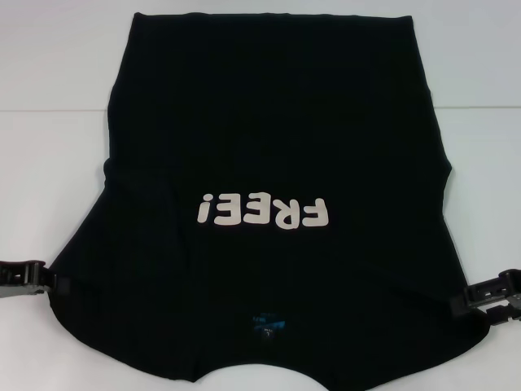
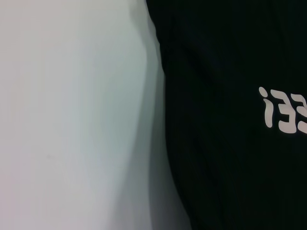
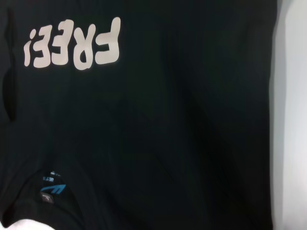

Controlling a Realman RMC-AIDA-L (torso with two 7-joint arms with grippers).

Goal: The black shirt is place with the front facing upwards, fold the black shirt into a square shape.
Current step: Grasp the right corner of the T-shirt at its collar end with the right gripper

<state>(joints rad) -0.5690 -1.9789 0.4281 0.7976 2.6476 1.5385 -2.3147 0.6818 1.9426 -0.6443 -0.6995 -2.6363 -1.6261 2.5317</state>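
Observation:
The black shirt (image 1: 269, 122) lies front up on the white table (image 1: 49, 98), collar toward me. Its white "FREE!" lettering (image 1: 262, 211) reads upside down, and the blue neck label (image 1: 264, 324) sits near the front edge. My left gripper (image 1: 54, 285) is at the shirt's left shoulder corner and my right gripper (image 1: 471, 298) at the right one. The cloth is drawn out to a point at each, but only the left one is shut on it; the right one is open. The left wrist view shows the black shirt (image 2: 220, 143) and its edge. In the right wrist view are the black shirt (image 3: 168, 134) and its label (image 3: 50, 188).
Bare white table surface (image 2: 72, 120) runs along both sides of the shirt and behind its hem. No other objects show.

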